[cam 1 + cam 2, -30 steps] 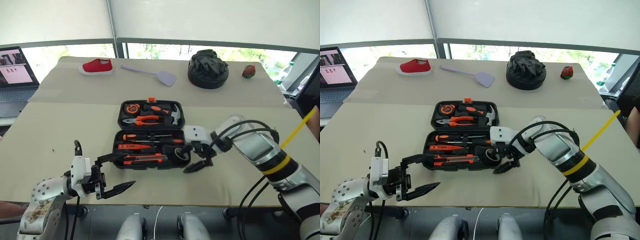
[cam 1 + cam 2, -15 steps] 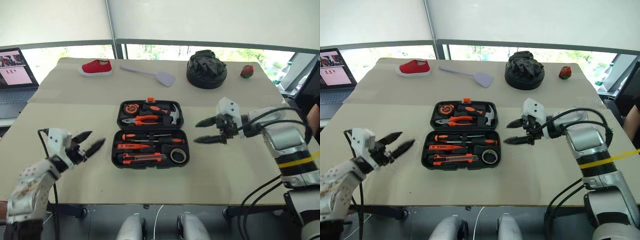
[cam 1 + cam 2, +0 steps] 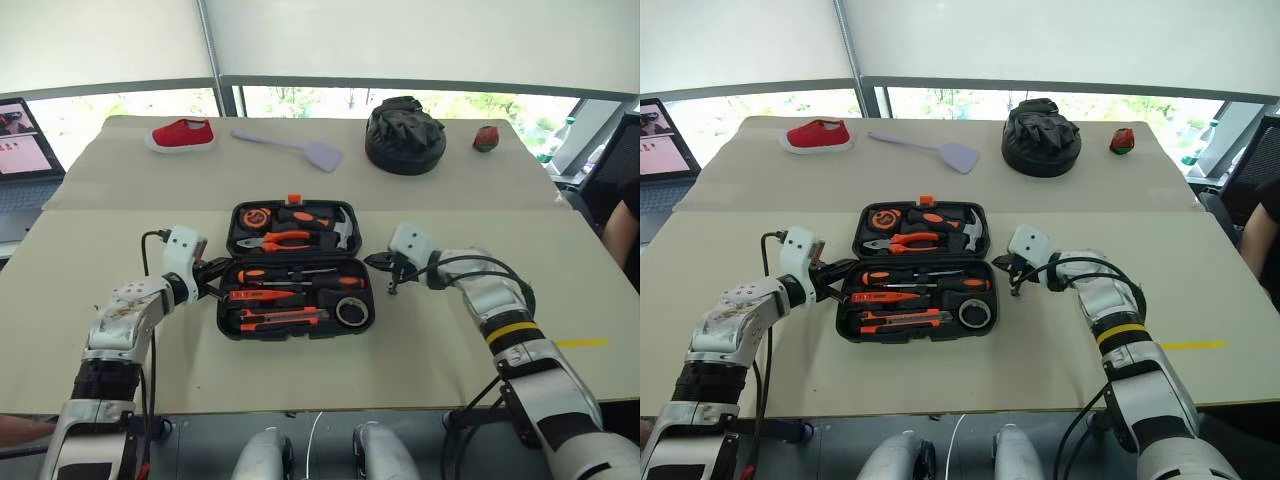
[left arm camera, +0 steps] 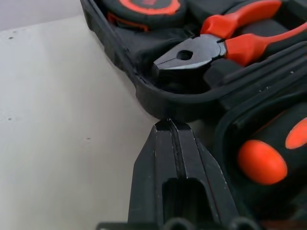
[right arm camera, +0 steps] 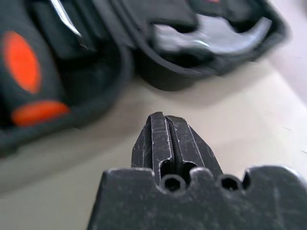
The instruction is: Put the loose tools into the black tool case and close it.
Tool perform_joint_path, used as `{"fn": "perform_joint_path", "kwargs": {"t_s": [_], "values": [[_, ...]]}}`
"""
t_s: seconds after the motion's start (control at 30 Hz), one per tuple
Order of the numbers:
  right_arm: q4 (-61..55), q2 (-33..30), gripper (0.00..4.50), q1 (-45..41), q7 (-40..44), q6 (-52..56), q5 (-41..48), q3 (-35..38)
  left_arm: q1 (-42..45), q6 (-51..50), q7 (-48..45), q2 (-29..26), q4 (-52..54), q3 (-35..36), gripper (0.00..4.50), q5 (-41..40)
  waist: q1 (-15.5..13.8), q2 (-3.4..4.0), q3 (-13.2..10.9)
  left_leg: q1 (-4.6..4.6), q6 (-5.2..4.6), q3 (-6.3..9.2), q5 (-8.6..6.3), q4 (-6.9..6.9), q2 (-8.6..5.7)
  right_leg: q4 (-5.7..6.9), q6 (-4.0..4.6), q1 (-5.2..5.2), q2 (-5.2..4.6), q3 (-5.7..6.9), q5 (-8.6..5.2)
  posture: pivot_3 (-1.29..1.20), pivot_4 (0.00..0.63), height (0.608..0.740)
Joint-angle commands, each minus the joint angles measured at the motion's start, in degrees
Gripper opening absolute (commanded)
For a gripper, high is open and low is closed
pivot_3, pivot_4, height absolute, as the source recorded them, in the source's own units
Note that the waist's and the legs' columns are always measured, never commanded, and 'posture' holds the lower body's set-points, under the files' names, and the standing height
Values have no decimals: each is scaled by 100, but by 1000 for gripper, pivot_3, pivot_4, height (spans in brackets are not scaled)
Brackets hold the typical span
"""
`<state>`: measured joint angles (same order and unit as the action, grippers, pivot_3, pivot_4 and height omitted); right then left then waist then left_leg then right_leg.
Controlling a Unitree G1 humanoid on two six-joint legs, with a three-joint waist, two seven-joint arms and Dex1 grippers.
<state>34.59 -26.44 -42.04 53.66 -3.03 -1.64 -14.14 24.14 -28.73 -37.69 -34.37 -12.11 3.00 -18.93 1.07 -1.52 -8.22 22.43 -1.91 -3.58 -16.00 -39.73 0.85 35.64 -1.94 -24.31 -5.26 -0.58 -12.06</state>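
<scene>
Lying open, black tool case (image 3: 296, 270)

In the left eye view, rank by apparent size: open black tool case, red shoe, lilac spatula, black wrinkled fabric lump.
1. Open black plastic tool case
2. Black wrinkled fabric lump
3. Pale lilac spatula and red shoe: alike, unranked.
The last three lie farther away, so look smaller.

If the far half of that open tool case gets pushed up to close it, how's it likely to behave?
The case looks like rigid moulded plastic, so the half should probably swing stiffly on its hinge. It holds pliers and a hammer, so it is likely heavy. Pushed low, the whole case may slide on the smooth table instead.
</scene>
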Motion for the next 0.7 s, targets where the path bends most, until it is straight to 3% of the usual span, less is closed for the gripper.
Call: {"fn": "perform_joint_path", "kwargs": {"t_s": [0.03, 0.3, 0.43, 0.57, 0.7], "values": [[-805, -26, 35, 111, 189, 375, 177, 95, 30, 142, -300, 38, 128, -212, 7, 116, -26, 0, 0, 0, -1, 1, -1, -1, -1, 3, 0, 0, -2, 1, 0, 0, 150, 740], [-3032, -403, 35, 1164, 381, 1913, 402, 143, -298, 274, -965, 129, 830, -647, 7, 153, -56, 1, 0, 11, -13, 7, -8, -1, -3, 0, -1, -5, -8, 6, -1, 0, 150, 740], [-3516, -596, 35, 1562, 280, 2312, 450, 296, -456, 111, -995, 88, 1121, -676, 7, 184, -72, 0, 0, 12, -19, 6, -12, -3, -4, -7, -2, -4, -11, 6, -1, 0, 150, 740], [-3941, -877, 35, 1956, 420, 2730, 649, 491, -706, -669, -1047, -51, 1656, -469, 7, -180, -89, 0, 0, 12, -21, 6, -13, -8, -5, -37, -3, 1, -10, 6, -2, 0, 150, 740], [-3981, -1046, 0, 2057, 283, 2971, 823, 866, -900, -1043, -1027, -374, 1904, -155, 1121, -232, -83, -1, -1, 11, -22, 6, -13, -6, -2, -49, -3, 2, -3, 4, -2, 0, 150, 740]]}}
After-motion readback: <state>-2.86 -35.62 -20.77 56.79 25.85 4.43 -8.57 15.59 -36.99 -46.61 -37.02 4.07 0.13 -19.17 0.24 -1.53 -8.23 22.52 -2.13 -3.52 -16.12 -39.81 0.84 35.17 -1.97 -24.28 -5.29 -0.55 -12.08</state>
